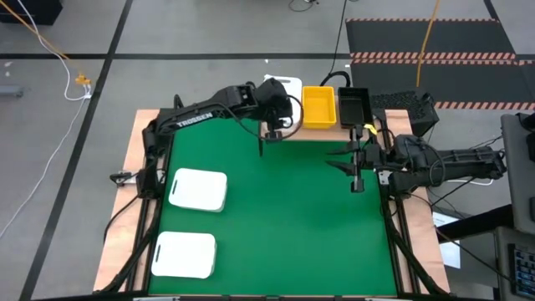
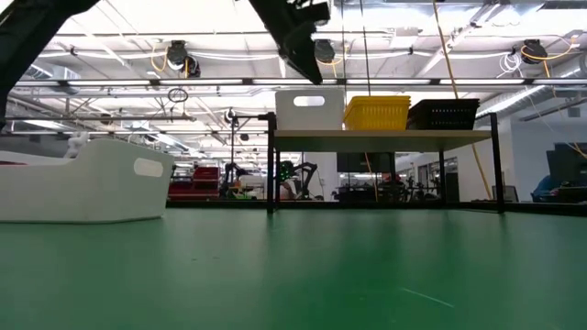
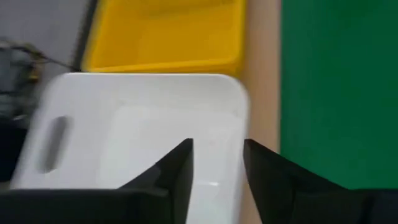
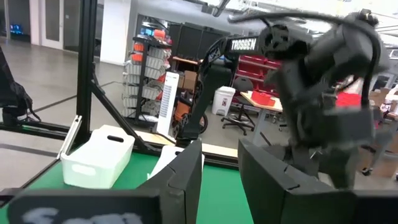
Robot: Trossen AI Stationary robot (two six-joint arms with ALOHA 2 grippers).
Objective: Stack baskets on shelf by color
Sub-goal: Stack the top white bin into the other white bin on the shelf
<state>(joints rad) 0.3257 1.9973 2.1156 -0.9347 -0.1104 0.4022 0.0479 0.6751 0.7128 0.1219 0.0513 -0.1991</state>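
On the shelf (image 2: pixel 385 134) stand a white basket (image 2: pixel 309 108), a yellow basket (image 2: pixel 376 112) and a black basket (image 2: pixel 443 114), side by side along the far edge. My left gripper (image 3: pixel 217 168) is open and hovers just above the white basket (image 3: pixel 137 124); one finger is over its inside, the other beyond its rim. In the high view the left gripper (image 1: pixel 272 104) hides most of that basket. Two more white baskets (image 1: pixel 198 190) (image 1: pixel 185 254) rest on their bases on the green table. My right gripper (image 1: pixel 355 167) is open, over the table's right part, near the shelf.
The shelf's thin black legs (image 2: pixel 271 174) (image 2: pixel 496 165) stand on the table's far part. The yellow basket (image 1: pixel 319 107) and black basket (image 1: pixel 354 104) sit close to the left gripper. The green table (image 1: pixel 284 226) shows bare surface in its middle and near right.
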